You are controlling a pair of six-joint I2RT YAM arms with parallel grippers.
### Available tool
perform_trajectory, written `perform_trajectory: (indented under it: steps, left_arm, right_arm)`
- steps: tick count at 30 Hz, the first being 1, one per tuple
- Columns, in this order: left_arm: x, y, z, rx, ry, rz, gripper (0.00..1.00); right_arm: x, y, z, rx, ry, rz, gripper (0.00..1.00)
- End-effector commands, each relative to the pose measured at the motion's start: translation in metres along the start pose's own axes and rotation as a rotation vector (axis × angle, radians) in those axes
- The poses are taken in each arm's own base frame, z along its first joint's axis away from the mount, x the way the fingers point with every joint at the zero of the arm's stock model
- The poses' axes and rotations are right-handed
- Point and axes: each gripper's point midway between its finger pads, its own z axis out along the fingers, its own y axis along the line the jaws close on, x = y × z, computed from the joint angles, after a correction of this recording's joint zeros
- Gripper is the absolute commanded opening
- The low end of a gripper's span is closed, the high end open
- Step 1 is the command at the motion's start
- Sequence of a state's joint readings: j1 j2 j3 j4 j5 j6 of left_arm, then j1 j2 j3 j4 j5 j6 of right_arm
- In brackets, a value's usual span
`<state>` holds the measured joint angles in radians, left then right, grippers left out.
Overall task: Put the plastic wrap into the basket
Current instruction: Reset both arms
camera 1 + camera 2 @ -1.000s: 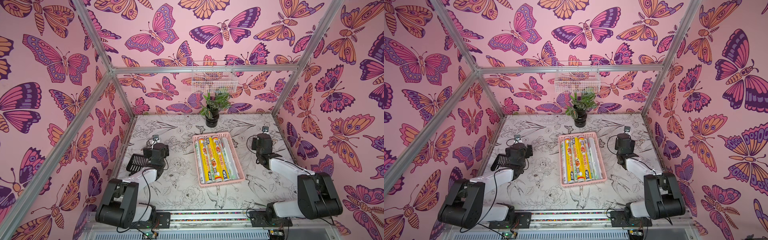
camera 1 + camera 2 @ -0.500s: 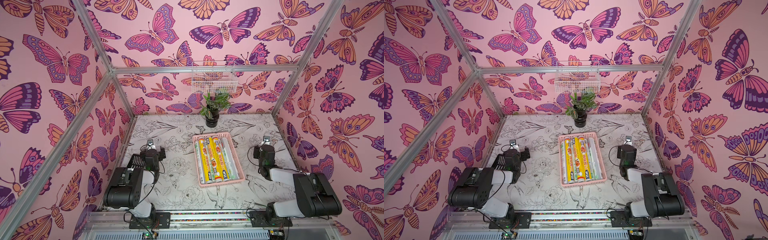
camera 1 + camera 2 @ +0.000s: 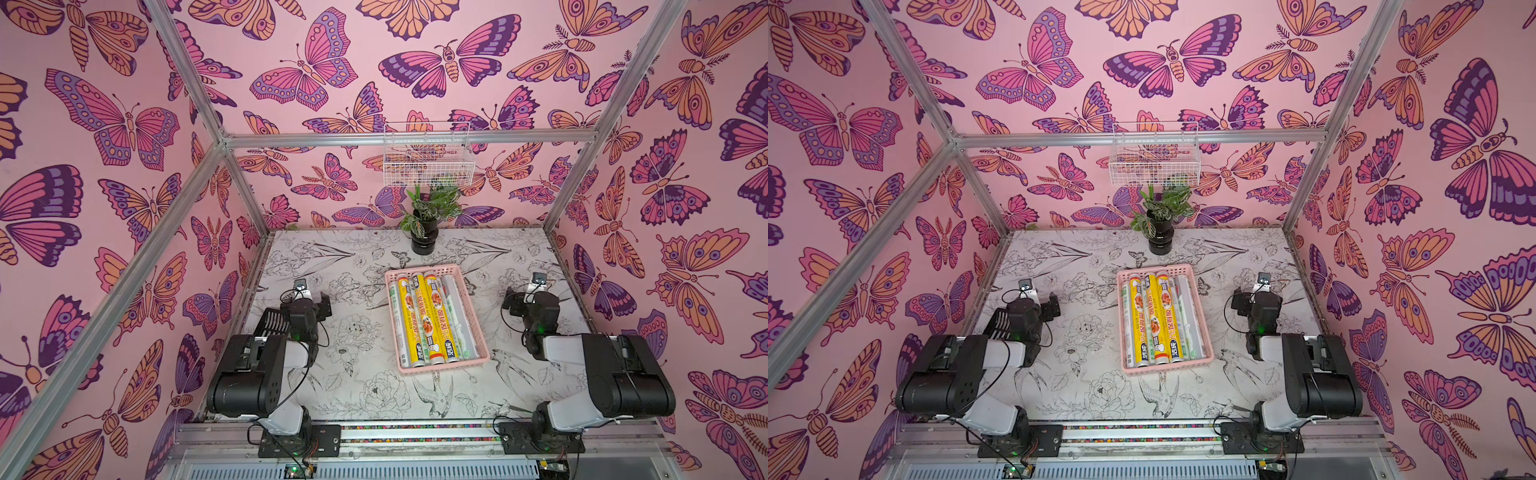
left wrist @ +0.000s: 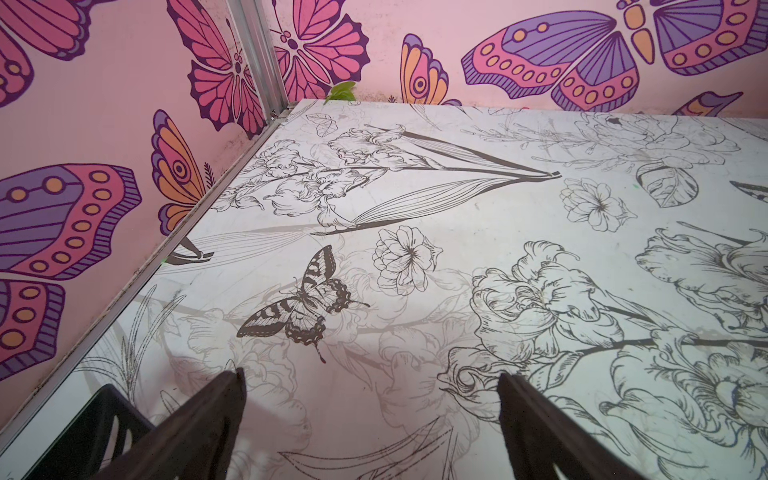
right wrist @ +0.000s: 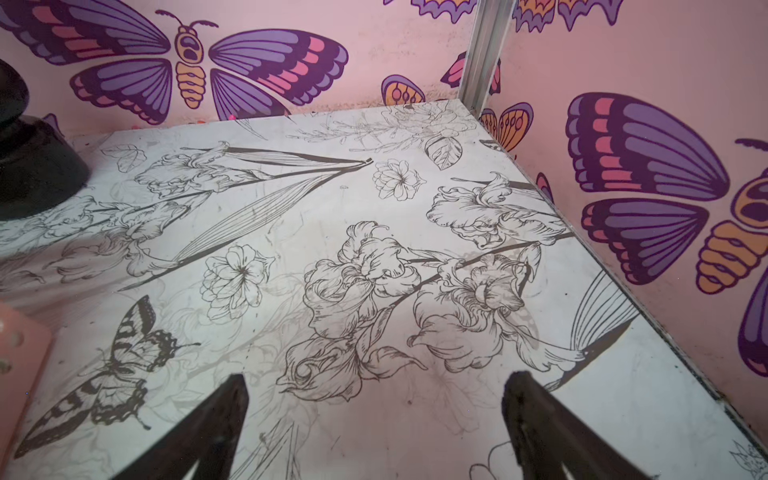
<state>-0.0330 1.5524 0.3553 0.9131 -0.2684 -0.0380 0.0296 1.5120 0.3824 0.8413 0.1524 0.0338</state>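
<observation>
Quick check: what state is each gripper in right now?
Left gripper: open, holding nothing.
Right gripper: open, holding nothing.

Bright, even, diffuse light in every view, with no hard shadows. There are faint soft shadows on the desk (image 3: pixel 361 266) beside the arms and around the fingertips in the wrist views. Both top views are sharp, with wide-angle stretch toward the borders. Mild sheen on the plastic wrap (image 3: pixel 432 320). In the wrist views the left fingers (image 4: pixel 203 428) and right fingers (image 5: pixel 208 428) are dark and soft-edged. The pot (image 5: pixel 29 174) and basket (image 5: pixel 20 357) corner are blurred at the frame edge.
</observation>
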Motion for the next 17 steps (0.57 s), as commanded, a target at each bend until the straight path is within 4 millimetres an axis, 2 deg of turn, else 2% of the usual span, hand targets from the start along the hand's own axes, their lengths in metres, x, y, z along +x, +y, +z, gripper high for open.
perform_trajectory:
  steps: [1,17]
  left_arm:
    - [-0.007,-0.0016,0.0002,0.011,-0.023,-0.012,1.0]
    - [-0.007,-0.0016,0.0002,0.01,-0.023,-0.011,1.0]
  right_arm:
    - [-0.0038,-0.0011,0.0008,0.002,-0.002,0.022,0.99]
    - [-0.0042,-0.0014,0.0008,0.003,-0.001,0.023,0.99]
